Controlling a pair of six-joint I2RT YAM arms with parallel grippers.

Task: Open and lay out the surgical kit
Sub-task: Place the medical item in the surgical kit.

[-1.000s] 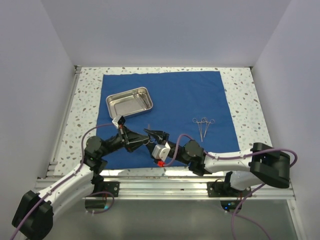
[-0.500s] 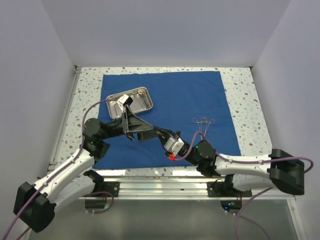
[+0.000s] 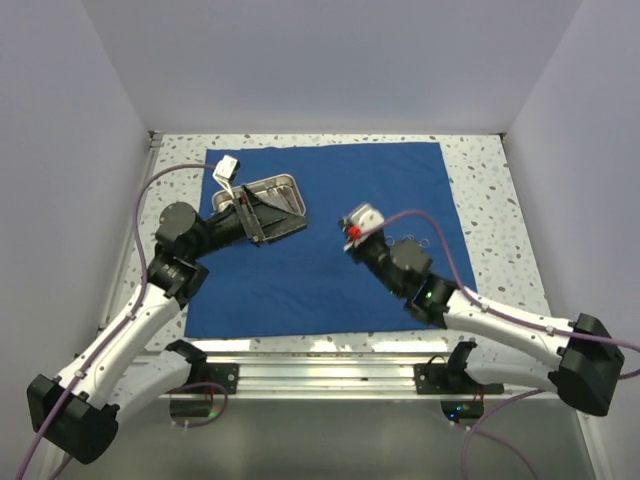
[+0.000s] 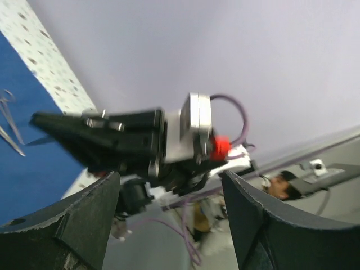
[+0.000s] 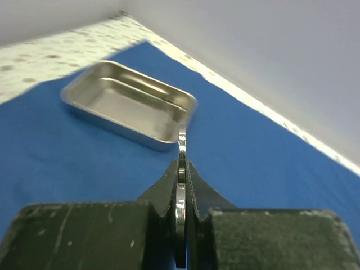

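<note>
The speckled white table (image 3: 490,230) carries a royal-blue cloth wrap (image 3: 330,270), spread flat over its middle.

On the far left part of the cloth stands a shiny rectangular steel tray with rounded corners (image 5: 128,133). In the right wrist view its inside shows bare, mirror-like metal. From above, part of its floor is hidden.

The left gripper (image 3: 275,222) reaches in from the left and hangs over the near side of the tray. Its fingers (image 4: 67,225) are spread wide, and the left wrist view looks out between them towards the right arm. It does not touch the tray.

Right of the tray, above the middle of the cloth, the right gripper (image 5: 181,169) is aimed at the tray and clamped tight on a slim silver instrument (image 5: 181,147). The instrument is seen edge-on as a thin strip that sticks out past the fingertips. Its kind cannot be made out.

Further right, two small silver ring-handled instruments (image 3: 424,241) lie side by side on the cloth. The right arm partly covers them in the top view.
</note>
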